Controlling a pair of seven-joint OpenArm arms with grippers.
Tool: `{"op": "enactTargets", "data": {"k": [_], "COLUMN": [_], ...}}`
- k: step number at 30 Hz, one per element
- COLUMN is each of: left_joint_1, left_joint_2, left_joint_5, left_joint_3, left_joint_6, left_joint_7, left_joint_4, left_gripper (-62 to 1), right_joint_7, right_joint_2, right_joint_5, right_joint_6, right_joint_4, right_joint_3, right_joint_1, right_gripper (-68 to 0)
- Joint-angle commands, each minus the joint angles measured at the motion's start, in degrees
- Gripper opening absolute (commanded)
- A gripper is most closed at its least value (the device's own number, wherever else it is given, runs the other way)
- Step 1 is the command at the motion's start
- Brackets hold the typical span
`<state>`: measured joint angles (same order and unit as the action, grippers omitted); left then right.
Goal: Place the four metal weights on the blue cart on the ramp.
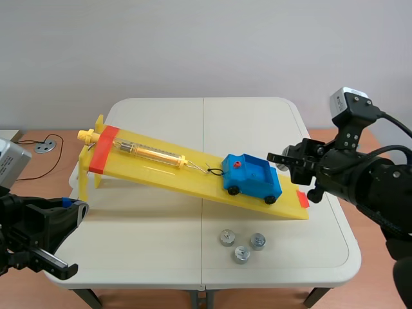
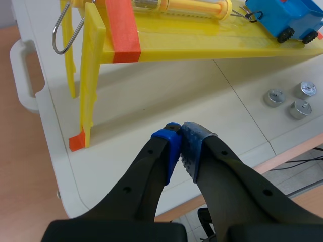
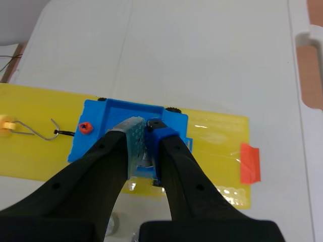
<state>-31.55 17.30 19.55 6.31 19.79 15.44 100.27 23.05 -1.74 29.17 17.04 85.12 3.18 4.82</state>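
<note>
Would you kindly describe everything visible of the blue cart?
The blue cart looks like plastic: an open tray body on small black wheels, with a red knob at its uphill end. It stands on the yellow ramp near the low end, a wire hook attached uphill. The right gripper hangs over its tray, shut on a metal weight.
</note>
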Motion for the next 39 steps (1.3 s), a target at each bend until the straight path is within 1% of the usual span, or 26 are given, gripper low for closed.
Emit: {"op": "enactTargets", "data": {"k": [1,7,12,18,23,26,29,35,39], "left_joint_1": [1.1,1.1,1.1,1.1,1.1,1.1,1.1,1.1,1.1], "left_joint_2": [-0.3,-0.3,-0.3,-0.3,-0.3,-0.3,-0.3,-0.3,-0.3], "left_joint_5": [3.3,3.3,3.3,3.3,3.3,3.3,3.3,3.3,3.3], "left_joint_3": [0.7,0.7,0.7,0.7,0.7,0.7,0.7,0.7,0.7], "left_joint_6": [1.9,1.9,1.9,1.9,1.9,1.9,1.9,1.9,1.9], "left_joint_7": [-5.3,-5.3,-5.3,-5.3,-5.3,-5.3,-5.3,-5.3,-5.3], "left_joint_4": [3.4,3.4,3.4,3.4,3.4,3.4,3.4,3.4,3.4], "left_gripper": [-58.0,-58.0,-58.0,-58.0,-58.0,-58.0,-58.0,-58.0,-58.0], "right_joint_7": [-7.9,-8.0,-7.8,-8.0,-9.5,-9.9,-11.2,-11.8,-12.1], "right_joint_2": [-0.1,1.4,2.5,3.5,3.6,3.9,4.2,4.2,4.2], "right_joint_5": [4.1,4.1,4.1,3.8,2.1,1.4,0.8,0.3,0.4], "right_joint_6": [3.2,3.7,5.3,5.3,5.2,4.8,1.9,1.8,1.8], "right_joint_4": [5.0,-0.6,-5.2,-9.5,-10.7,-10.7,-10.7,-10.7,-10.7], "right_joint_3": [-1.3,-1.2,-1.3,-1.3,-1.2,-1.2,-1.2,-1.2,-1.2], "right_joint_1": [-6.3,-9.9,-13.2,-15.6,-16.6,-16.6,-16.6,-16.6,-16.6], "right_gripper": [-66.9,-66.9,-66.9,-66.9,-66.9,-66.9,-66.9,-66.6,-57.7]}}
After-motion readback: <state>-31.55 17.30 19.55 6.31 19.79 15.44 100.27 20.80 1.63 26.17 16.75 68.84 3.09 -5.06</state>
